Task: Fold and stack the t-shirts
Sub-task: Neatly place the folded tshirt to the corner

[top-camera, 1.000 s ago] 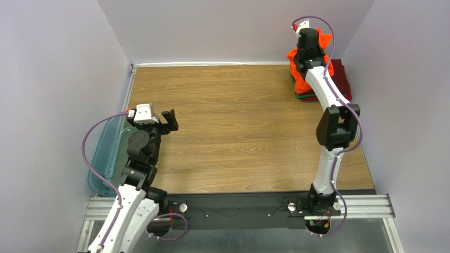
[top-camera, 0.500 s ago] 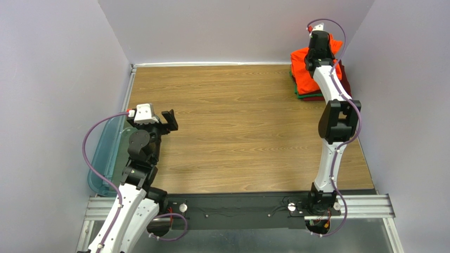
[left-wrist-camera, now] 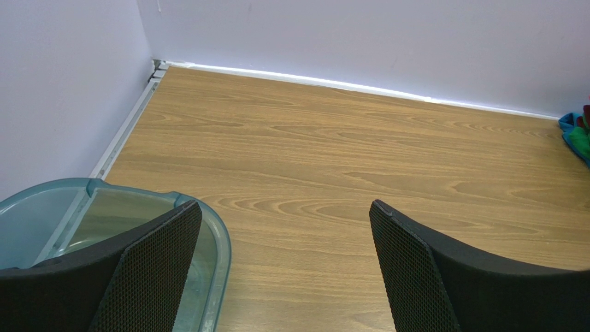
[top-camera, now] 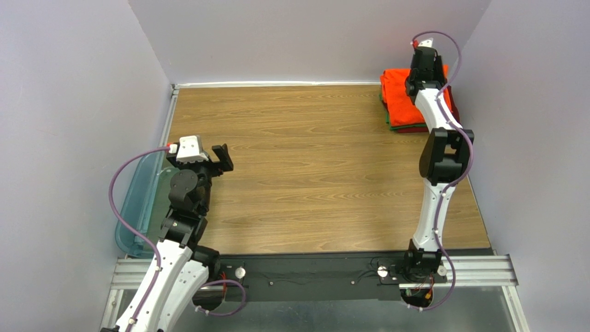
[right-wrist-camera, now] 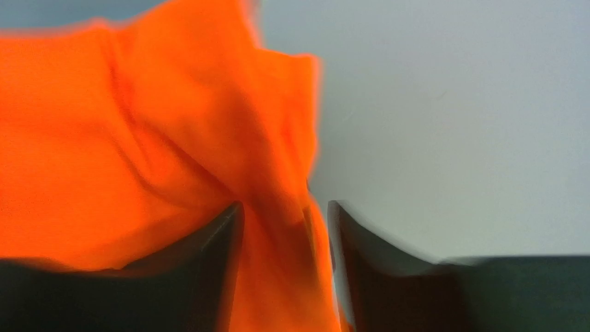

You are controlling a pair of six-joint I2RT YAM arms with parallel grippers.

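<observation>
The orange t-shirt (top-camera: 400,95) lies spread on top of a stack of folded t-shirts in the far right corner; green (top-camera: 395,126) and dark red (top-camera: 417,129) edges show under it. My right gripper (top-camera: 425,61) hangs over the stack's back edge, by the wall. In the right wrist view its jaws (right-wrist-camera: 285,211) stand apart with a fold of the orange t-shirt (right-wrist-camera: 138,138) loose between them and a gap at the right finger. My left gripper (top-camera: 223,158) is open and empty over the table's left side, far from the stack (left-wrist-camera: 284,214).
A translucent blue-grey bin (top-camera: 138,200) sits at the table's left edge, beside my left arm; its rim (left-wrist-camera: 215,235) shows behind the left finger. Grey walls close in the table at the back and both sides.
My right arm has swung back and right toward the corner. The orange t-shirt has gone from a bunched hang to lying flat on the stack, and the right jaws have parted. The left arm is still.
</observation>
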